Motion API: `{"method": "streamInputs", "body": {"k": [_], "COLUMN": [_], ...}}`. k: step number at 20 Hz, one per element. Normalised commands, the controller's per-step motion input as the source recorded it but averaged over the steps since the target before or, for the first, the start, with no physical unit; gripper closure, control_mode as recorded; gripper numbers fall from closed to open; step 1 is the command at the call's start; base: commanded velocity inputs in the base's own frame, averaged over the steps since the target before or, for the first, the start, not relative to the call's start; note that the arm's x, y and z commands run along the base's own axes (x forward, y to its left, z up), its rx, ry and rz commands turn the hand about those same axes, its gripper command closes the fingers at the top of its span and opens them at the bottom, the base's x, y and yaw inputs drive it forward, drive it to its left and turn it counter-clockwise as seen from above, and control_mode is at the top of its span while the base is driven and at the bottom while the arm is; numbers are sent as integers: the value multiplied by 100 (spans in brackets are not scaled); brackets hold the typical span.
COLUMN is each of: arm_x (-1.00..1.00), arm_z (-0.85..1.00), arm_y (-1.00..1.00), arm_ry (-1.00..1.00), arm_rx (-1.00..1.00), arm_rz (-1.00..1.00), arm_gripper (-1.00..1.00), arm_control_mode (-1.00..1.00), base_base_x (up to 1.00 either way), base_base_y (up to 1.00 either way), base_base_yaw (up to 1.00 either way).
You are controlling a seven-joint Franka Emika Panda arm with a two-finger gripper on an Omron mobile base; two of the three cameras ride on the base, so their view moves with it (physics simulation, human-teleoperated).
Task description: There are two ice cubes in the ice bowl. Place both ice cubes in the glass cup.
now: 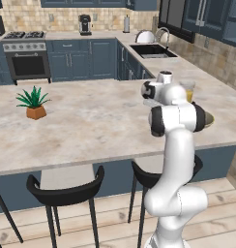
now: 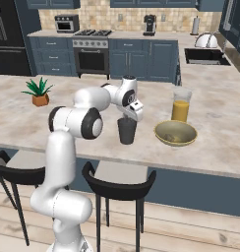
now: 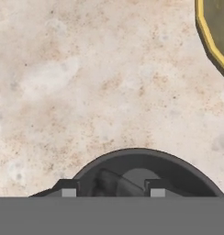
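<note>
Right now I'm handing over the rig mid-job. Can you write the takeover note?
Gripper: poised right above the dark tumbler, fingers apart. A greyish shape shows between them inside the rim; I cannot tell whether it is a cube, or whether it is held or dropped.
Ice bowl: on the counter, right of the tumbler in the right base view, in front of the juice glass. Its contents are too small to count.
Left: confirm a cube is in the tumbler, then check the bowl for more.
</note>
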Motion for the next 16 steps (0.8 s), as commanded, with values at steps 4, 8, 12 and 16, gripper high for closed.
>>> {"method": "streamInputs", "body": {"k": [4, 8, 12, 16], "arm_x": [-28, -32, -25, -24], "arm_z": [0, 5, 39, 43], "arm_y": [0, 0, -5, -35], "arm_ry": [-1, -8, -22, -21], "arm_rx": [0, 0, 0, 1], "arm_rz": [0, 0, 0, 0], "arm_gripper": [-100, -100, -100, -100], "arm_control_mode": [-100, -100, -100, -100], "base_base_x": [0, 0, 0, 0], "base_base_y": [0, 0, 0, 0], "base_base_yaw": [0, 0, 0, 0]}}
